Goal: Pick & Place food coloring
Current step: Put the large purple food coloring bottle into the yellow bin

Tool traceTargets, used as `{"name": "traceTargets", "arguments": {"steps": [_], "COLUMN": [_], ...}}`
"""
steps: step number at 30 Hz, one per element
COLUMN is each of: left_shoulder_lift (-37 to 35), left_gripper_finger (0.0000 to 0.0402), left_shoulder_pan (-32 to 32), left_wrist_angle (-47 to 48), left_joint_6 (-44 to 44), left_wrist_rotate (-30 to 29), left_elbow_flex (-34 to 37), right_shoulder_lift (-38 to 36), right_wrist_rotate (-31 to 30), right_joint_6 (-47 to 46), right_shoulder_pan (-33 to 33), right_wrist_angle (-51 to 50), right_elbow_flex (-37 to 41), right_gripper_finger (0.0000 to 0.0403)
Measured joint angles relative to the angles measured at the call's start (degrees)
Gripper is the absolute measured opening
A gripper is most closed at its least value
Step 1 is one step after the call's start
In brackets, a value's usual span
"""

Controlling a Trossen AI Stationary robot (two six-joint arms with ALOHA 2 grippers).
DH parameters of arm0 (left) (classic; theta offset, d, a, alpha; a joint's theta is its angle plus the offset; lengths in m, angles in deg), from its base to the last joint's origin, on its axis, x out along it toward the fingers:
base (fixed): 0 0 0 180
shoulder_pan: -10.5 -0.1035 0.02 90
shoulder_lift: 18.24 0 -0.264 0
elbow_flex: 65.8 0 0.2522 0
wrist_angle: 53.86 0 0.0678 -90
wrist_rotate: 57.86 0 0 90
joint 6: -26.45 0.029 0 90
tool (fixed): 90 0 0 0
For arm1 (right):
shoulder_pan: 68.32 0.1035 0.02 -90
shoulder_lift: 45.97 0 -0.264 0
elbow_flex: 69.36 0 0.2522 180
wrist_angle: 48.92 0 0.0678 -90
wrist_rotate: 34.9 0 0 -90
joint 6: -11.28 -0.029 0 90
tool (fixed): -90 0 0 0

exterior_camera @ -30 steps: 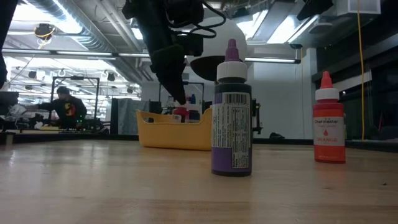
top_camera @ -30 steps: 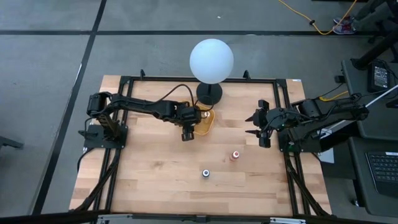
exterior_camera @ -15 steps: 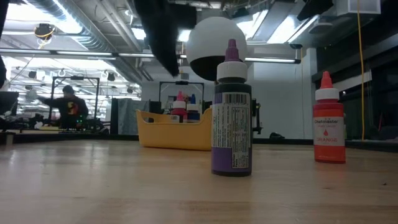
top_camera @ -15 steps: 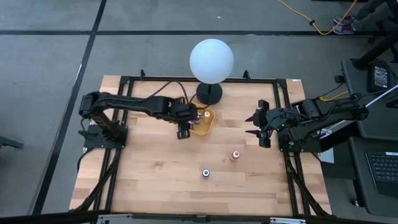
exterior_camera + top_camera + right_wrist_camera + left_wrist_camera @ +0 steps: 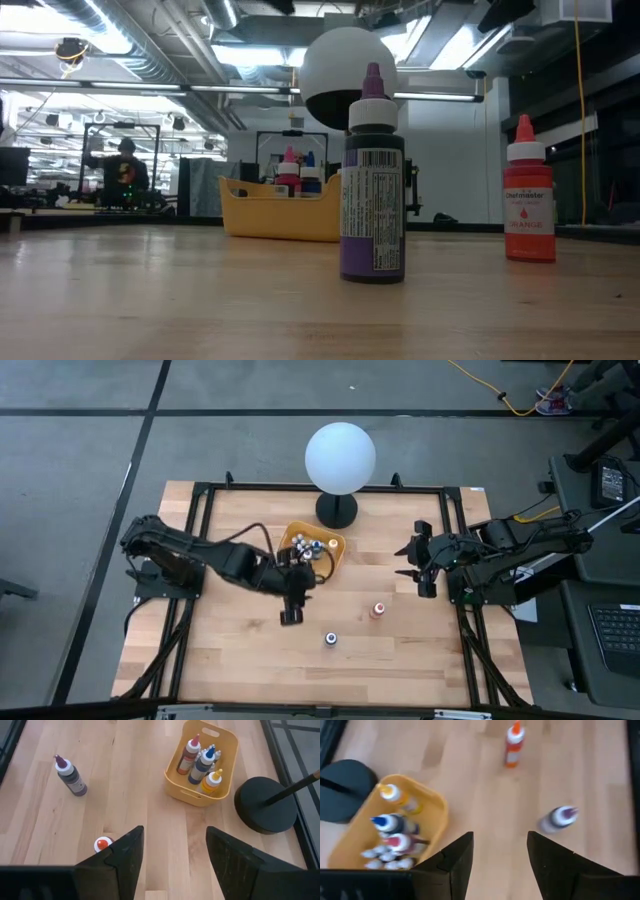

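food coloring, loose: purple-capped bottle (image 5: 330, 639) and orange bottle (image 5: 378, 609) both upright on the table (image 5: 230, 660), well apart; orange sits at 2 o'clock from the purple one in the high view.
food coloring, binned: several more bottles (image 5: 201, 764) stand in the yellow tray (image 5: 334, 554); red, blue and yellow tops readable in my right wrist view.
tray position: 11 o'clock from the purple bottle, just in front of the white globe (image 5: 340, 457) and its black base (image 5: 337, 511).
my left gripper (image 5: 291, 612): over bare wood at 11 o'clock from the purple bottle, just off the tray's near edge; fingers (image 5: 454, 861) spread wide, nothing between them.
my right gripper (image 5: 418, 567): parked at the table's right side, 1 o'clock from the orange bottle; fingers (image 5: 125, 854) apart, nothing held.
background: a person (image 5: 124, 175) far behind the table in the low view.
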Motion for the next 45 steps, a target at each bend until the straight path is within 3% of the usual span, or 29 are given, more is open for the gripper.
{"name": "traceTargets", "arguments": {"steps": [9,18,25,30,37,45], "left_shoulder_lift": [6.0,16.4,20.7,22.1,22.2,22.5], "left_gripper_finger": [0.018,0.018,0.0181,0.0182,0.0208,0.0244], "left_shoulder_pan": [7.4,7.6,6.4,5.5,4.1,3.1], "left_wrist_angle": [-5.4,-9.7,-14.5,-15.5,-14.5,-14.2], "left_joint_6": [-7.1,-8.6,-4.3,-1.5,0.2,-0.9], "left_wrist_rotate": [0.6,5.6,11.5,13.2,9.3,11.8], "left_elbow_flex": [-2.3,-2.4,-2.3,-2.3,-1.7,-1.6], "right_shoulder_lift": [0.0,0.0,0.0,0.0,0.0,0.0], "right_wrist_rotate": [0.1,2.3,3.1,4.2,4.6,4.6], "right_joint_6": [3.2,5.0,5.8,5.7,4.3,3.1], "right_shoulder_pan": [0.0,0.0,0.0,0.0,0.0,0.0], "right_wrist_angle": [0.0,0.0,-0.1,-0.2,-0.5,-1.7], "right_elbow_flex": [0.0,0.0,0.0,0.0,0.0,0.0], "right_gripper_finger": [0.0215,0.0215,0.0215,0.0215,0.0215,0.0215]}}
